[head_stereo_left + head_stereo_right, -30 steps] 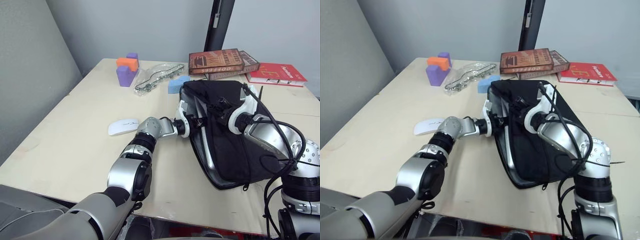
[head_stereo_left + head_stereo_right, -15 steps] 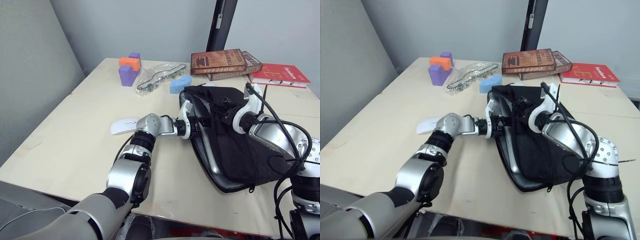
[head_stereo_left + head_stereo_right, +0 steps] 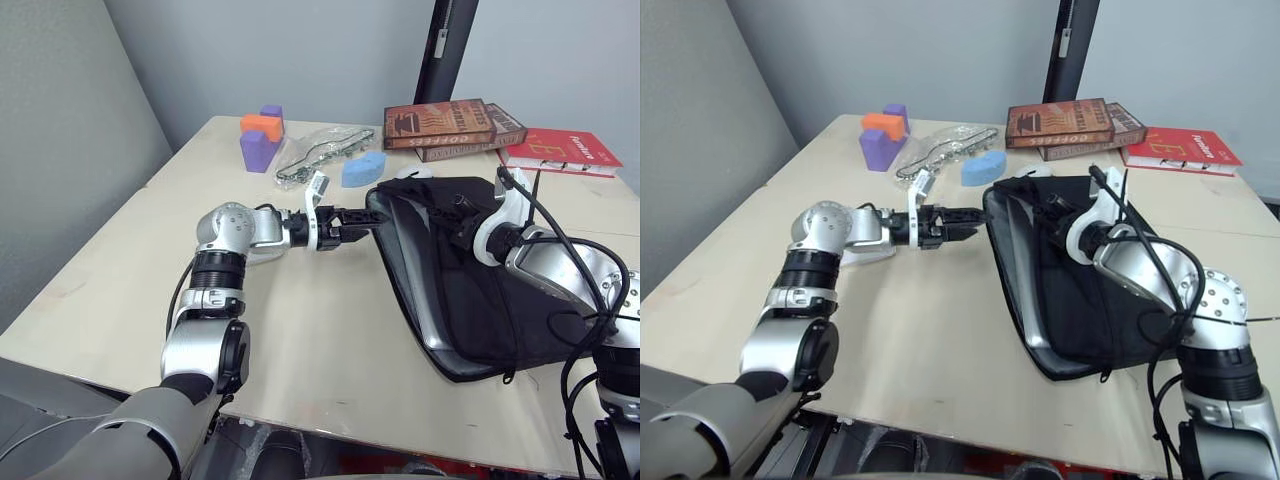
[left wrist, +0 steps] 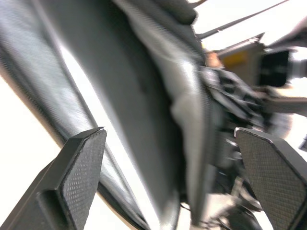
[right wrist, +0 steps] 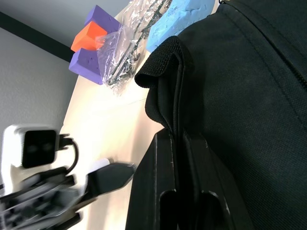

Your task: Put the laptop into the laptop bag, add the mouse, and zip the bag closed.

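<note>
1. Desk [image 3: 330,330]: light wooden top carrying all items.

2. Laptop bag [image 3: 500,290]: black fabric, lying on the right half of the desk, its open mouth turned toward the left edge. The zipper is not closed.

3. Laptop [image 3: 405,280]: its silver edge shows inside the bag mouth along the bag's left side. Judged as seated in the bag; step one appears complete.

4. Books [image 3: 450,123]: stacked at the far edge of the desk, with a red one beside them toward the far right corner.

5. Plastic bag [image 3: 320,158], blue foam piece [image 3: 362,170] and purple and orange blocks [image 3: 260,138]: grouped near the far edge, left of the books.

6. Mouse: no clear sighting. A white patch beside the left forearm may be it, but that cannot be confirmed. It is not in the bag as far as visible.

7. Left tool [image 3: 362,220]: at the bag's far left corner; the left wrist view shows its fingers spread wide, holding nothing, with the bag mouth between and beyond them.

8. Right tool [image 5: 184,191]: pinched narrow on a fold of the laptop bag near its strap handle [image 5: 165,62], holding the upper flap.

9. Remaining, as judged: add the mouse, then zip the bag.
</note>
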### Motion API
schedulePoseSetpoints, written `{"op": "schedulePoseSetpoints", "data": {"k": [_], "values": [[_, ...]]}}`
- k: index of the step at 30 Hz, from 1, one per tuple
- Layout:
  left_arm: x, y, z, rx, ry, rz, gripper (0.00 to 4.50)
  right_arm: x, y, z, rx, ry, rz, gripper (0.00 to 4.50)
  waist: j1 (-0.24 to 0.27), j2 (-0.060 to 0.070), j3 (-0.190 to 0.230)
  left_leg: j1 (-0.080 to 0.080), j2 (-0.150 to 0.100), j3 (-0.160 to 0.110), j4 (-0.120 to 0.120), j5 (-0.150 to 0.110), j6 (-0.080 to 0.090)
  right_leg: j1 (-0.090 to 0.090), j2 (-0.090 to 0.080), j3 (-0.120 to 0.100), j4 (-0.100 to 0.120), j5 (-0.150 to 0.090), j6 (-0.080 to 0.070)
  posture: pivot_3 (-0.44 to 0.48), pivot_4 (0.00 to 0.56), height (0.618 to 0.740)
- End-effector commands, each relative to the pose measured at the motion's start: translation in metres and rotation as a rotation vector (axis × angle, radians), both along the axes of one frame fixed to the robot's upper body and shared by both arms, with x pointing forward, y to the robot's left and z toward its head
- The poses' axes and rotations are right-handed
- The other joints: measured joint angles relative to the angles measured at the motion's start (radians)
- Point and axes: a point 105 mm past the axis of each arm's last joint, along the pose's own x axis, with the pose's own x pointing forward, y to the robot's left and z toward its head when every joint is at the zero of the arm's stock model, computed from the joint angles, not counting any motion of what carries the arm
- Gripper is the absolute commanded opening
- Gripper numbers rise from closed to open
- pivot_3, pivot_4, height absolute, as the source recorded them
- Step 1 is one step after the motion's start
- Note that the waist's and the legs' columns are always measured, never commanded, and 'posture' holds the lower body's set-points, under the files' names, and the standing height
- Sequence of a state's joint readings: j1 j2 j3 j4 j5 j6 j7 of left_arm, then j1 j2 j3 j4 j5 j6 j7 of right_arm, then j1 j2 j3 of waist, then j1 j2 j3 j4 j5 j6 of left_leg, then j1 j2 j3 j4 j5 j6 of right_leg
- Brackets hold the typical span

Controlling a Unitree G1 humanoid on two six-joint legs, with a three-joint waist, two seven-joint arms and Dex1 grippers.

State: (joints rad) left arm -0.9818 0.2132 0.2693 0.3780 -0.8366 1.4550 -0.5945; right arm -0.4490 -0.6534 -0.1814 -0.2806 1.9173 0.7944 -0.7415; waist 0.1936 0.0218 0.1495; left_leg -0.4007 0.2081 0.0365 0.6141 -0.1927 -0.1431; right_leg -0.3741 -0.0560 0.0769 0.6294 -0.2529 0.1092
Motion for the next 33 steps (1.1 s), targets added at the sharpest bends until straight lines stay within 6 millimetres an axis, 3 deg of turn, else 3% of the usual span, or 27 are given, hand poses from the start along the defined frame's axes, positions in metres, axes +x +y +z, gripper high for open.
{"op": "schedulePoseSetpoints", "data": {"k": [1, 5, 8, 11, 18, 24, 28, 33], "values": [[-0.017, 0.027, 0.043, -0.098, -0.168, -0.041, 4.45, 0.002, -0.005, 0.004, -0.015, -0.024, -0.013, 0.00, -0.008, 0.000, 0.000, 0.000, 0.000, 0.000, 0.000, 0.000, 0.000, 0.000, 0.000, 0.000, 0.000, 0.000, 0.000, 0.000, 0.150, 0.740], [-0.050, 0.059, 0.058, -0.081, -0.372, -0.124, 4.45, 0.004, -0.002, -0.003, -0.034, -0.017, 0.007, 0.00, -0.025, 0.000, 0.000, 0.000, 0.000, 0.000, -0.001, -0.001, -0.002, 0.000, 0.000, 0.000, -0.002, 0.000, 0.000, 0.000, 0.150, 0.740], [-0.077, 0.083, 0.049, 0.013, -0.491, -0.212, 4.45, 0.007, 0.001, -0.006, -0.048, -0.022, 0.028, 0.00, -0.040, 0.000, 0.000, 0.000, 0.000, 0.000, -0.003, -0.001, -0.002, -0.001, -0.001, -0.001, -0.002, 0.000, 0.000, 0.000, 0.150, 0.740], [-0.088, 0.108, 0.035, 0.135, -0.557, -0.248, 4.45, 0.009, 0.003, -0.008, -0.050, -0.035, 0.052, 0.00, -0.043, 0.000, 0.000, 0.000, 0.000, 0.000, -0.004, -0.001, -0.003, -0.001, -0.001, -0.002, -0.004, 0.000, 0.000, 0.000, 0.150, 0.740], [-0.080, 0.165, 0.031, 0.341, -0.634, -0.107, 4.50, 0.007, -0.003, -0.011, -0.089, -0.095, 0.127, 2.40, -0.048, 0.000, 0.000, 0.000, 0.000, 0.001, -0.005, 0.001, -0.008, -0.001, -0.003, -0.005, 0.000, -0.001, 0.000, 0.000, 0.150, 0.740], [-0.081, 0.205, 0.039, 0.405, -0.650, 0.002, 4.50, -0.010, -0.017, 0.010, -0.218, -0.240, 0.278, 4.46, -0.049, 0.000, 0.000, -0.001, 0.000, 0.002, -0.006, 0.002, -0.008, -0.003, -0.003, -0.005, 0.000, -0.001, 0.000, 0.000, 0.150, 0.740], [-0.081, 0.228, 0.046, 0.444, -0.700, 0.067, 4.50, -0.028, -0.038, 0.027, -0.355, -0.367, 0.363, 4.46, -0.039, 0.000, 0.000, -0.003, 0.000, 0.002, -0.006, 0.002, -0.007, -0.004, -0.003, -0.005, 0.000, -0.001, 0.000, 0.000, 0.150, 0.740], [-0.084, 0.260, 0.049, 0.511, -0.759, 0.158, 4.50, -0.057, -0.077, 0.027, -0.690, -0.451, 0.462, 4.46, -0.036, -0.001, 0.000, -0.004, 0.001, 0.002, -0.006, 0.002, -0.007, -0.005, -0.004, -0.006, -0.002, -0.001, -0.001, 0.000, 0.150, 0.740]]}}
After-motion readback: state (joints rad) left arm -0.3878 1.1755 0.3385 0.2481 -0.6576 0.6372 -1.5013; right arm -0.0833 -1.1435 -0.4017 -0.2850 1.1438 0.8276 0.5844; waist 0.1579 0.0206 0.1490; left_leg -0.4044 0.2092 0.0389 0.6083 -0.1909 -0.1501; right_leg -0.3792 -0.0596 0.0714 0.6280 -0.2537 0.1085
